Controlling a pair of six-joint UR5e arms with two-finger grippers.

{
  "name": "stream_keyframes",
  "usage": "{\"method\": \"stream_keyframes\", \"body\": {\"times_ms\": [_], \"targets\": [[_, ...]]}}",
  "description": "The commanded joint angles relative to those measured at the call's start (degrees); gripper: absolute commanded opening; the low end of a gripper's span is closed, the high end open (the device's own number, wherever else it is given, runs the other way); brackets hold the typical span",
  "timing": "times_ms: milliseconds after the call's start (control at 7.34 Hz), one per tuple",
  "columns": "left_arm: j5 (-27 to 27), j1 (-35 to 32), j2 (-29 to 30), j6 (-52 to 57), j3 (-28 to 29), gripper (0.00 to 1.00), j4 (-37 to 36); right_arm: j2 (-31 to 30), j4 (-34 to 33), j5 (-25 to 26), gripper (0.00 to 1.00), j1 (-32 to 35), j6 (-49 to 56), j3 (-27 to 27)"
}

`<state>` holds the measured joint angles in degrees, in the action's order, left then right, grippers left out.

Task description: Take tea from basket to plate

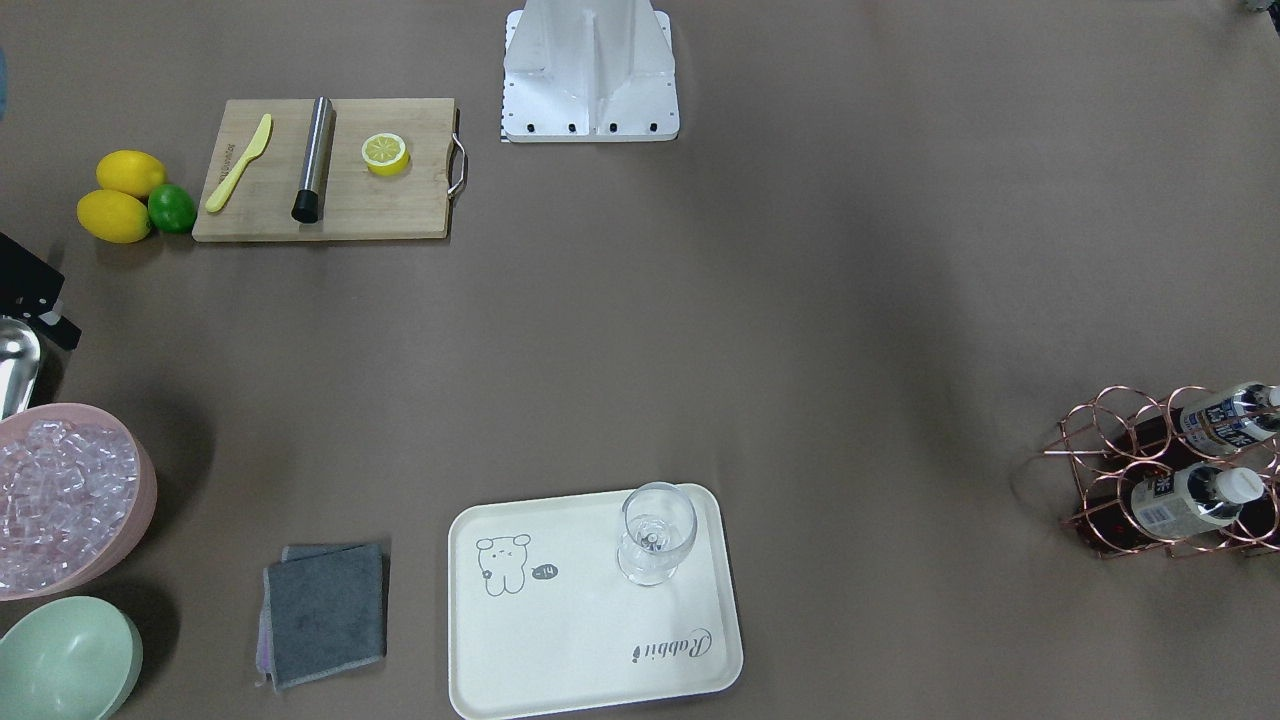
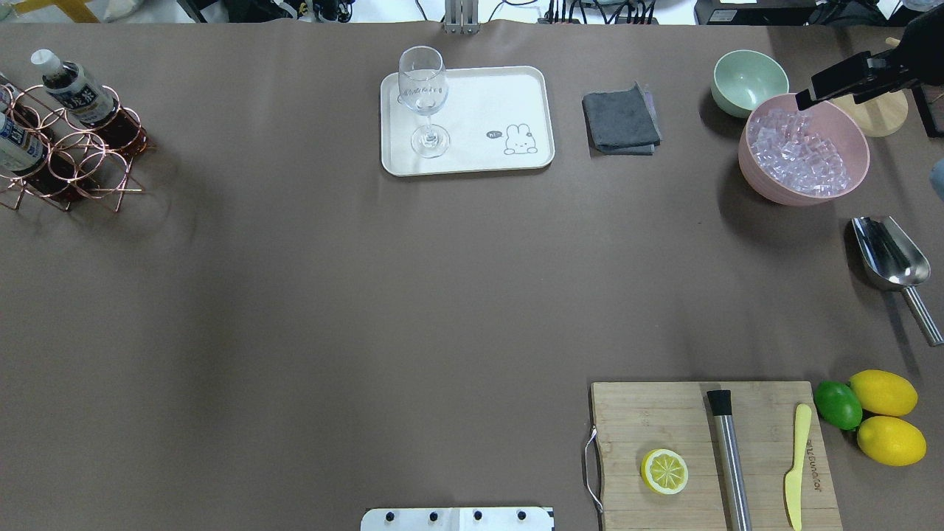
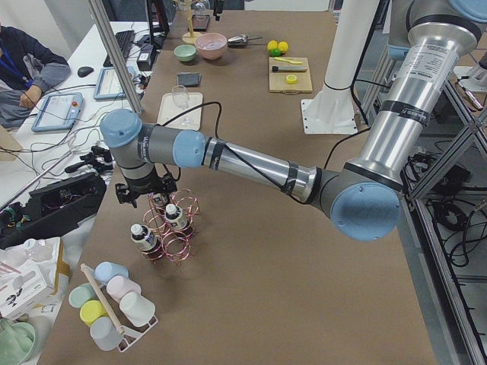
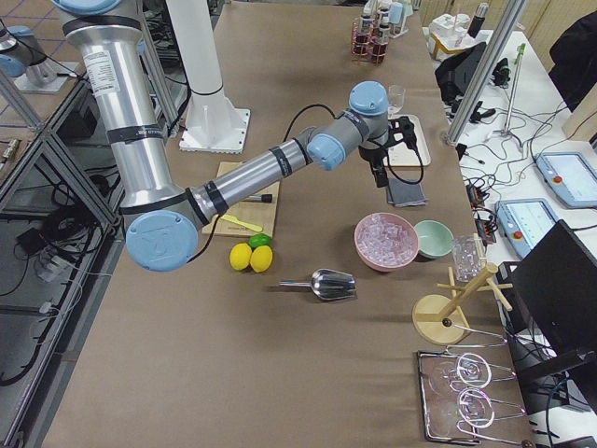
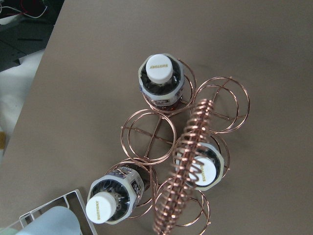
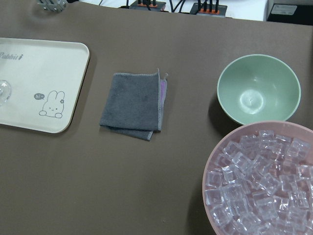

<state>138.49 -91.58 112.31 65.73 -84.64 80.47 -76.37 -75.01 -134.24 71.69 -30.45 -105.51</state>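
Note:
The copper wire basket [image 5: 149, 128] stands at the table's left end and also shows in the overhead view [image 2: 70, 158]. It holds three tea bottles: one at the top [image 5: 160, 78], one at the bottom left [image 5: 110, 198], and one under the coiled handle [image 5: 204, 170]. The cream plate [image 2: 501, 96] lies at the far middle. My left gripper [image 3: 154, 196] hangs just above the basket; it is open. My right gripper [image 4: 380, 174] hovers high between the plate and the pink bowl; its fingers are open.
A stemmed glass [image 2: 424, 96] stands on the plate. A grey cloth [image 6: 132, 105], a green bowl [image 6: 258, 88] and a pink bowl of ice [image 6: 264, 181] lie to its right. A scoop [image 2: 889, 258], a cutting board [image 2: 708, 450] and lemons are on the right side.

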Motion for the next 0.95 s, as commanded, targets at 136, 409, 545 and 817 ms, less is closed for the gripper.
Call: {"method": "stream_keyframes", "body": {"times_ms": [136, 409, 545, 817], "targets": [[1.2, 3.5, 2.1, 5.6, 1.1, 0.98, -1.0, -3.2, 11.8, 2.5, 1.0, -0.1, -0.5, -0.7], [1.1, 3.8, 2.6, 6.4, 0.5, 0.97, -0.8, -4.0, 11.9, 2.5, 1.0, -0.1, 0.0, -0.5], [1.0, 3.8, 2.3, 8.1, 0.5, 0.97, -0.8, -4.1, 11.9, 2.5, 1.0, -0.1, 0.2, -0.3], [0.5, 3.9, 2.0, 8.9, 0.2, 0.88, -0.4, -4.4, 12.0, 2.5, 1.0, -0.1, 0.2, -0.3]]}}
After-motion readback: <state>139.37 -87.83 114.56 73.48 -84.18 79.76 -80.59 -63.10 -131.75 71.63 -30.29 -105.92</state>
